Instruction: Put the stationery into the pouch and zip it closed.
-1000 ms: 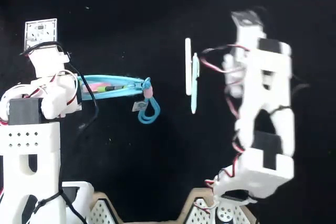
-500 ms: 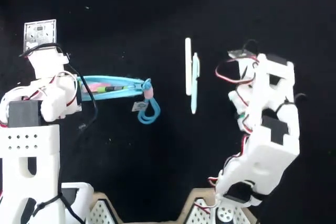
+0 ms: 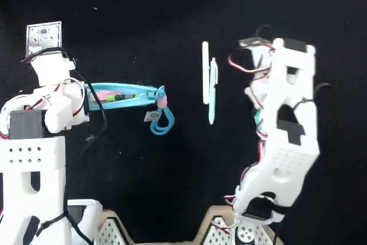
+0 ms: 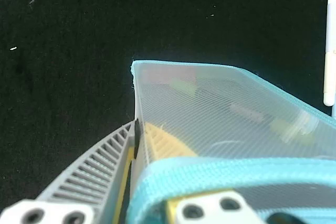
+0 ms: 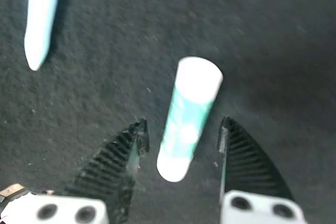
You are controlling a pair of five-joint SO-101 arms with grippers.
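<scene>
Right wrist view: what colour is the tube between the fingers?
The tube is white with teal-green patches, clearest in the right wrist view.

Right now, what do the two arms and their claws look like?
The left arm and right arm are white plastic with black motor blocks and perforated panels. Red, white and black wires loop along them. The right claw has black ribbed fingers; the left claw shows a grey ribbed one.

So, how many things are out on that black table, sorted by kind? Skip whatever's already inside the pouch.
Pens: 2, the white pen and the light blue pen
Short tubes: 1, the teal-and-white tube
Pouches: 1, the mesh pouch
Total: 4
</scene>
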